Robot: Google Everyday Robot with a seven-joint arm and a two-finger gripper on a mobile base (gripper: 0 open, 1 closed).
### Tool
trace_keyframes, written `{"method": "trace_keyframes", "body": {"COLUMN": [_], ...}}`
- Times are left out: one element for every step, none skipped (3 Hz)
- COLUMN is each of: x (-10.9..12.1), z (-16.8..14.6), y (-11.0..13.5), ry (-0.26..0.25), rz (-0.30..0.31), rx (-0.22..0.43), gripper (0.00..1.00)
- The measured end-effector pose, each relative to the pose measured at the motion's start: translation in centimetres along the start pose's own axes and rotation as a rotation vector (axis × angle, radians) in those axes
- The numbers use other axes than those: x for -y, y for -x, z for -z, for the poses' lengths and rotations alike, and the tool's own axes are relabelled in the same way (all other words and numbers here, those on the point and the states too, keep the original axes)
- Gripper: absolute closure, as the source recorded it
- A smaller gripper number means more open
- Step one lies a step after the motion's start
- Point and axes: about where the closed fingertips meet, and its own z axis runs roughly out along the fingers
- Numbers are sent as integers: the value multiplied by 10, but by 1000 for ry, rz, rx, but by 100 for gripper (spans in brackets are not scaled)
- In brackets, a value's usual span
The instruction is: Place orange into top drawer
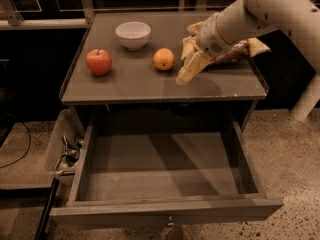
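Note:
The orange (163, 59) sits on the grey tabletop (135, 84), right of centre. My gripper (186, 59) hangs well above the tabletop immediately right of the orange, a small gap away. Its pale fingers (191, 68) are spread open and empty, pointing down and left toward the fruit. The arm comes in from the upper right. The top drawer (165, 206) below the tabletop is pulled fully out toward the camera. Its flat bottom is bare, and a small knob shows on its front.
A red apple (99, 62) sits at the tabletop's left. A white bowl (133, 35) stands at the back centre. A crumpled tan bag (252, 47) lies behind the gripper at the right. A plastic bin (62, 151) with clutter stands on the floor left of the drawer.

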Motion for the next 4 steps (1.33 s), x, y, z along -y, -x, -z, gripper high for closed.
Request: {"method": "trace_keyframes", "body": {"x": [11, 15, 17, 18], "z": [-22, -41, -62, -82], "y": [5, 7, 3, 0], "ry": [8, 34, 79, 122], "rz": [-34, -66, -98, -121], "rx": [53, 79, 83, 85], "gripper": [0, 0, 0, 0]}}
